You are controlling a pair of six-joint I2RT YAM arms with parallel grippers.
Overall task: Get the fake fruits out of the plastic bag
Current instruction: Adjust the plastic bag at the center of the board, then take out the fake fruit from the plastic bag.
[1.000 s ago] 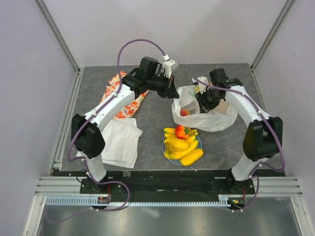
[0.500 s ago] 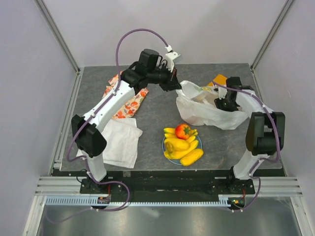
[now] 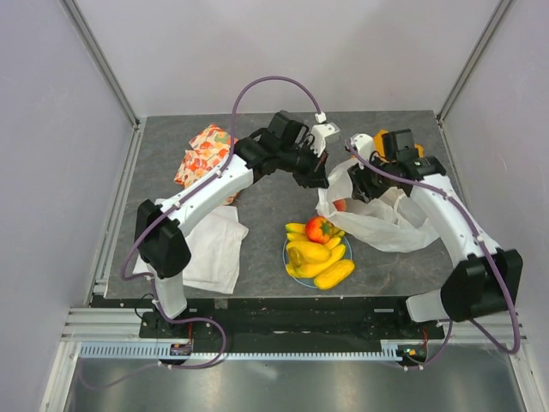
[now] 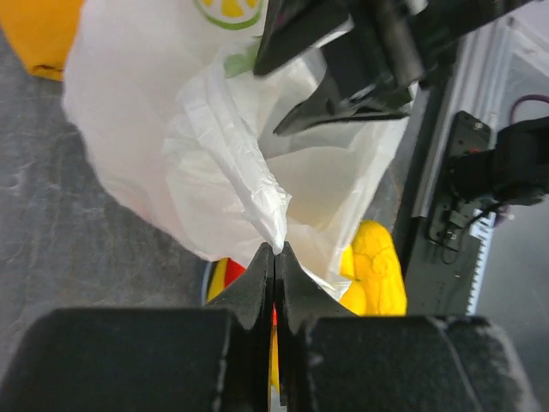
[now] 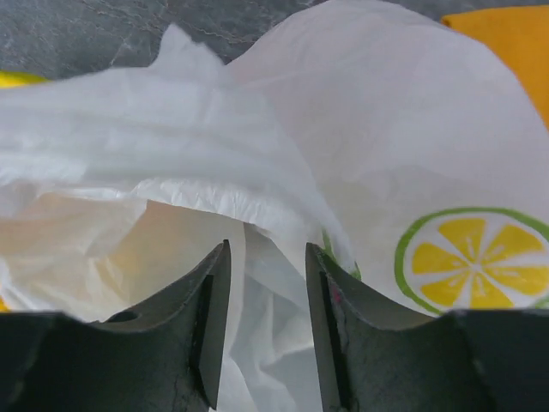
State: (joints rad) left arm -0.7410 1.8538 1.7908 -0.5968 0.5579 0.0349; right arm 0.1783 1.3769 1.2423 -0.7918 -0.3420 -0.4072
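The white plastic bag (image 3: 382, 219) lies right of centre, its mouth lifted toward the left. My left gripper (image 3: 319, 178) is shut on the bag's edge (image 4: 273, 225). My right gripper (image 3: 364, 178) is open at the bag's mouth, with a loose fold of plastic (image 5: 270, 283) between its fingers. A reddish fruit (image 3: 340, 204) shows in the bag's mouth. A lemon slice (image 5: 467, 257) shows at the bag's wall. Yellow bananas (image 3: 316, 257) and a red-orange fruit (image 3: 318, 228) lie on the light-blue plate (image 3: 286, 254) in front of the bag.
An orange floral cloth (image 3: 204, 150) lies bunched at the back left. A flat white cloth (image 3: 210, 249) lies at the front left. An orange object (image 3: 383, 141) sits behind the right arm. Frame posts stand at the table's back corners.
My left gripper has moved right and nearer with the bag's edge. My right gripper has swung left to the bag's mouth. The bag has shifted toward the plate.
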